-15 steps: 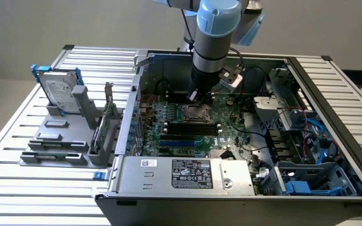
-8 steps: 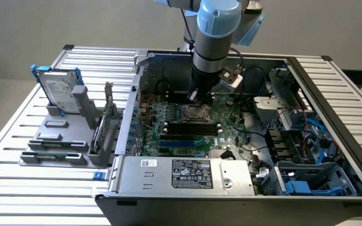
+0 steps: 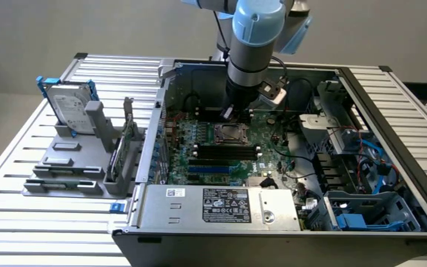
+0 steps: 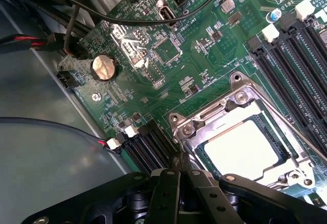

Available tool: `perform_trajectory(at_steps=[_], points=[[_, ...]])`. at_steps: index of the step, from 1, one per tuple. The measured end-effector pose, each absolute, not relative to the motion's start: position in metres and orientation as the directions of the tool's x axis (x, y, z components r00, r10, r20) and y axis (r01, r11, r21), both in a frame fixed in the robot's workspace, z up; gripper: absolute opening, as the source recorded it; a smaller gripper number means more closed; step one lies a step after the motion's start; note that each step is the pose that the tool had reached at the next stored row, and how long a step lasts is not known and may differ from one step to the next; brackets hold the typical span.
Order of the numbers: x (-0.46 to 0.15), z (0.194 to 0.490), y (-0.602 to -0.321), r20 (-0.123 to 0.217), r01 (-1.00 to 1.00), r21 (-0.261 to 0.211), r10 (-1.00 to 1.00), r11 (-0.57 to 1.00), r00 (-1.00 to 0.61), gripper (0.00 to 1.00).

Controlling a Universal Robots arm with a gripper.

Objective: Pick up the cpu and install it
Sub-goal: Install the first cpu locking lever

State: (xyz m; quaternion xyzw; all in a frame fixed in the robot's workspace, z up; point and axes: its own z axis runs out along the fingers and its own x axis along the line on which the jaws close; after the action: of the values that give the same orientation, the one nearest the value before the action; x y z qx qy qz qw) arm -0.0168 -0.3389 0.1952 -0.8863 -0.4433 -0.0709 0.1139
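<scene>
Gripper (image 4: 181,175) pressed together, empty, just above socket (image 4: 245,142); cpu (image 4: 244,150) sits in socket, ctr of exterior frame.

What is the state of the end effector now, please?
End effector: closed, holding nothing visible, above the CPU socket.

Arm (image 3: 252,50) over open computer case (image 3: 288,167); hard drive (image 3: 71,105) on exterior view's left.

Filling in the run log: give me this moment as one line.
end effector: shut, empty, above socket | cpu: seated in socket | socket frame: closed
</scene>
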Motion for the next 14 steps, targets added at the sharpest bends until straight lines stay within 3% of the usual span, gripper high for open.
perform_trajectory(at_steps=[14], points=[[-0.0167, 0.1939, -0.3417, 0.238, 0.802, -0.147, 0.766, -0.579, 0.597, 0.11]])
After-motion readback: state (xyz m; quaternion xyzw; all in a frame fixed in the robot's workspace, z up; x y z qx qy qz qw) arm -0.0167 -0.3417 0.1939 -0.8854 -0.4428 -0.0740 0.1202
